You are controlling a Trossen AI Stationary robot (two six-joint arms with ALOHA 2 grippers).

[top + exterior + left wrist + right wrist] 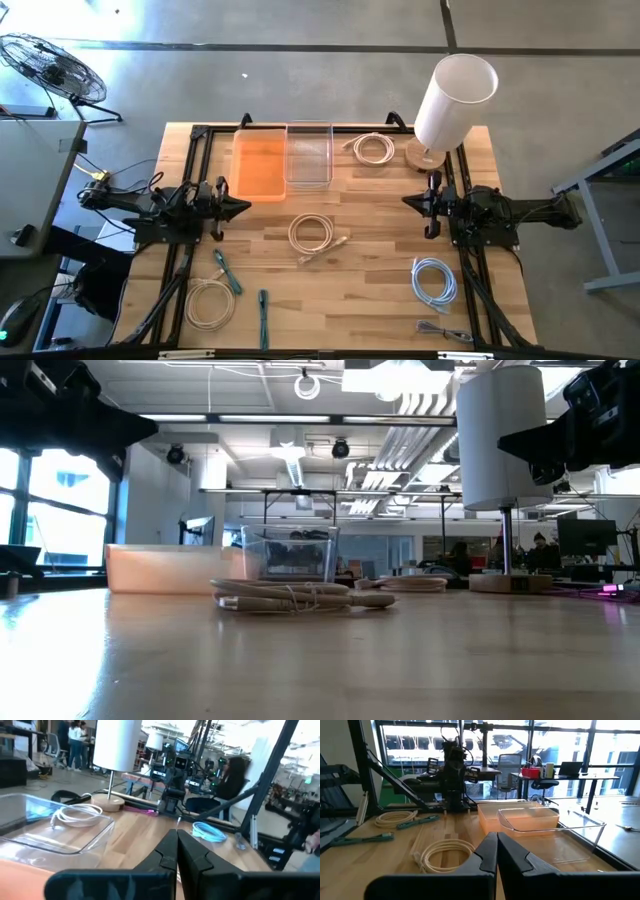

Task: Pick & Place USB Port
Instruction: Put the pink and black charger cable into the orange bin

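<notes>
- While both arms wait at the sides, the coiled cream USB cable [312, 235] lies at the middle of the wooden surface [370, 290], touched by neither gripper; it shows in the low view [285, 596] and the right wrist view [443, 853]
- behind it stand an orange bin [259, 163] and a clear bin [309, 153], side by side and touching
- a second cream coil [372, 149] lies beside the clear bin, near a white lamp [452, 103]
- a blue-white coil [435, 279] lies near the right edge; a cream coil [209, 303] and two teal cables [228, 272] lie front left
- left gripper [243, 208] hovers at the left edge, fingers closed on nothing
- right gripper [408, 202] hovers at the right edge, likewise pressed together and empty
</notes>
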